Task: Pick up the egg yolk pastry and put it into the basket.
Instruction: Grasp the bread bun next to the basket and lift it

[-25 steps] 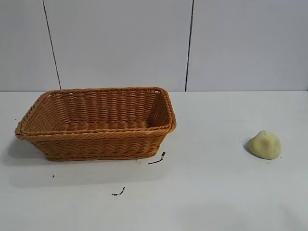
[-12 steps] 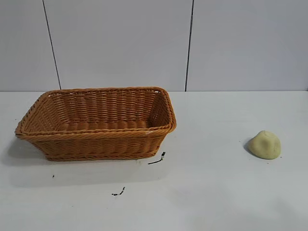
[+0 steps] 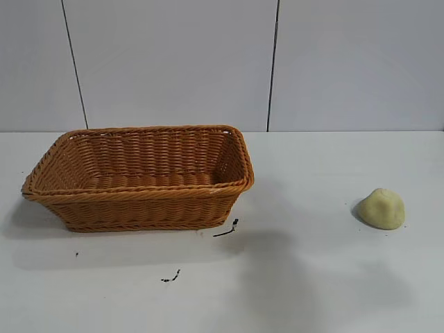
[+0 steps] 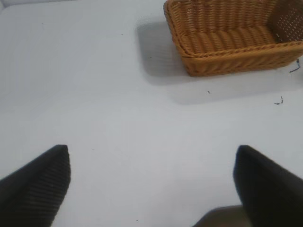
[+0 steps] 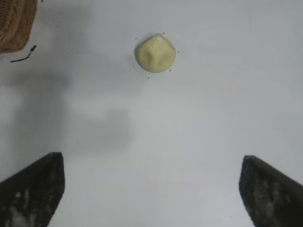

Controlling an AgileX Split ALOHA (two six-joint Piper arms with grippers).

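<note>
- Pastry first: the small pale yellow-cream, dome-shaped egg yolk pastry [image 3: 381, 208] sits on the white table [image 3: 312, 277] at about 3 o'clock from the table's middle in my exterior view, all by itself with nothing touching it.
- Big rectangular orange-brown woven wicker basket [image 3: 139, 201] is over at roughly 9 o'clock, well apart from the pastry, upright, and I see nothing inside it.
- My right gripper [image 5: 151, 189] is spread wide, both dark fingers [image 5: 31, 189] way out to the sides with only bare table between them. It's got hold of nothing. On its wrist camera the pastry [image 5: 155, 53] is out ahead of the fingertips, clearly apart from them, with a corner of the basket [image 5: 16, 23] just poking in off to one side.
- Left gripper [image 4: 151, 184] is also wide open and holding nothing, looking across the table at one end of the basket [image 4: 232, 42], which is well away from it.
- A few little black marks [image 3: 227, 229] on the tabletop just beside the basket's near corner, and a soft shadow [image 3: 291, 277] lying on the table around 6 o'clock.
- Neither arm shows up in my exterior view.
</note>
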